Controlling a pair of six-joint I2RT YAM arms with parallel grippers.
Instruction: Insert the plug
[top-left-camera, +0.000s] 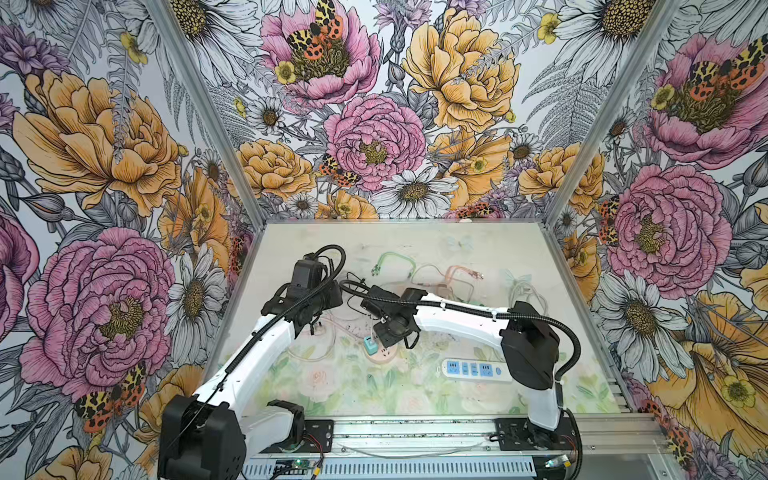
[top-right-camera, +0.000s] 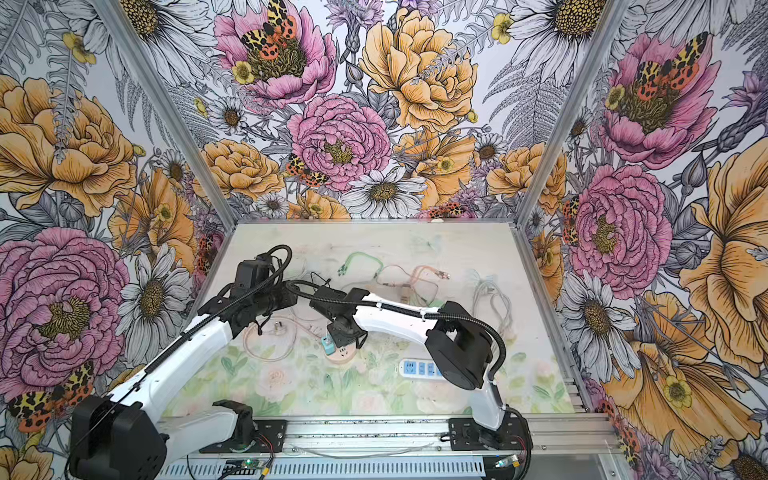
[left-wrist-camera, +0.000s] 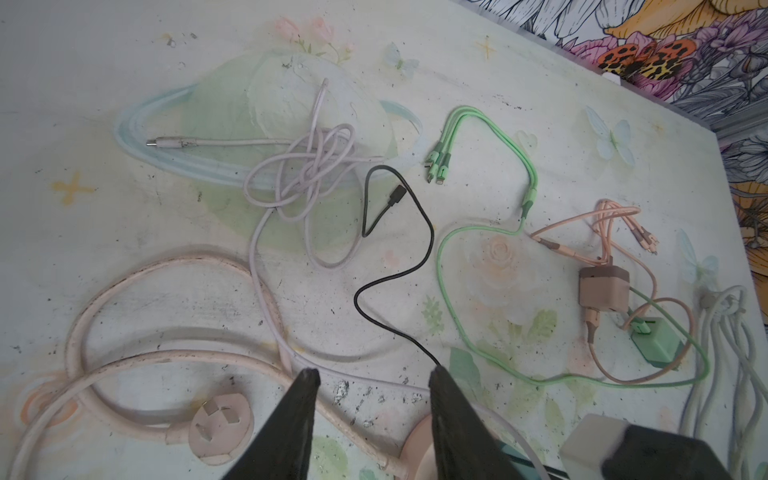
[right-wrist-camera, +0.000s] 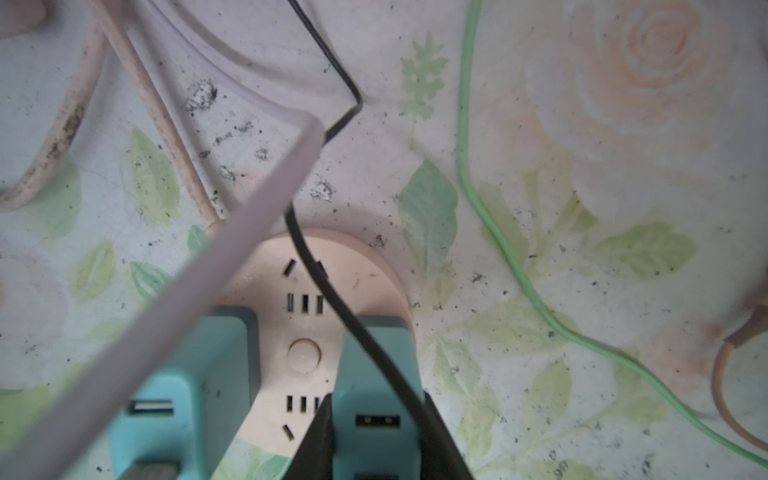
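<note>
Nearest the arm bases, a white and blue power strip (top-left-camera: 476, 370) lies flat on the table (top-left-camera: 415, 237), well clear of both sets of jaws, on the base side of the right ones. Now the right gripper (right-wrist-camera: 378, 415): its jaws are drawn in partway and clamped on the sides of the teal charger plug (right-wrist-camera: 374, 361). That plug stands upright at the edge of the round pink socket (right-wrist-camera: 303, 291), though whether its pins are fully home I can't tell. A black cable (right-wrist-camera: 332, 299) runs right over the plug, down between the fingers. Just outside one jaw a second teal charger (right-wrist-camera: 178, 395) stands on the same socket, with a lilac cable (right-wrist-camera: 232, 249) slanting across it. Beyond the fingertips a thin green cable (right-wrist-camera: 498, 232) curves over the table. Over to the left gripper (left-wrist-camera: 372, 372): jaws about half apart, nothing between them, poised over the table. Just outside one jaw a pink three-pin plug (left-wrist-camera: 220, 428) lies prong face up beside its thick pink cord (left-wrist-camera: 166, 357). Farther out past those fingertips the lilac cable knots into a tangle. Off to one side, in order, lie a peach multi-head cable (left-wrist-camera: 602, 220), a brown charger cube (left-wrist-camera: 602, 286), a green charger (left-wrist-camera: 656, 340) and a bundle of white cables (left-wrist-camera: 727, 332).
</note>
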